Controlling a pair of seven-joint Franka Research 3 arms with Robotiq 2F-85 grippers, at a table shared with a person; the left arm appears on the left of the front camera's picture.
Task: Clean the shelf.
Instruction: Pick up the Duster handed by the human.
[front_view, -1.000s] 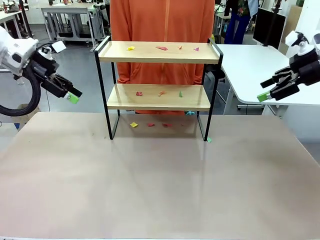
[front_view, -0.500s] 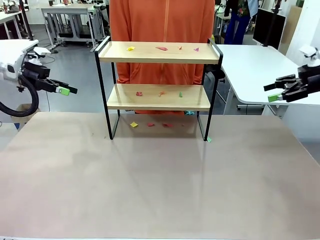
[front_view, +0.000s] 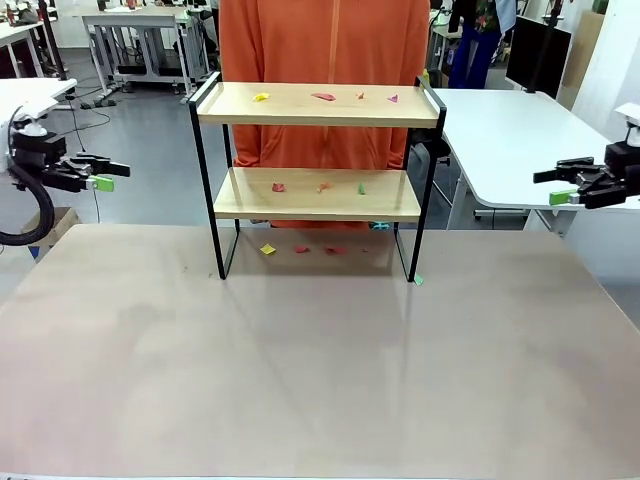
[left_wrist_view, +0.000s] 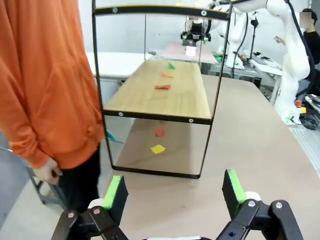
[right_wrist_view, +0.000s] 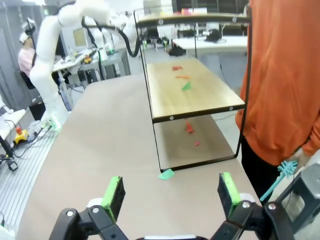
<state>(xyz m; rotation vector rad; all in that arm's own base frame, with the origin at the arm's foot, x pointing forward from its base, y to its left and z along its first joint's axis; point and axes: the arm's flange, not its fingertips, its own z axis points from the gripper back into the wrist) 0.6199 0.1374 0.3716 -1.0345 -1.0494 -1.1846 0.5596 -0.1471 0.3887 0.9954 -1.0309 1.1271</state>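
On either side of the shelf (front_view: 290, 108), left gripper (front_view: 104, 172) and right gripper (front_view: 553, 187) hang wide and empty, likely leaving the person (front_view: 320, 40) room to clear its scraps (front_view: 323, 97).

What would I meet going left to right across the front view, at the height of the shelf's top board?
In order: left gripper, jaws open → shelf, with a yellow scrap, red scrap, orange scrap and pink scrap on its top board → right gripper, jaws open.
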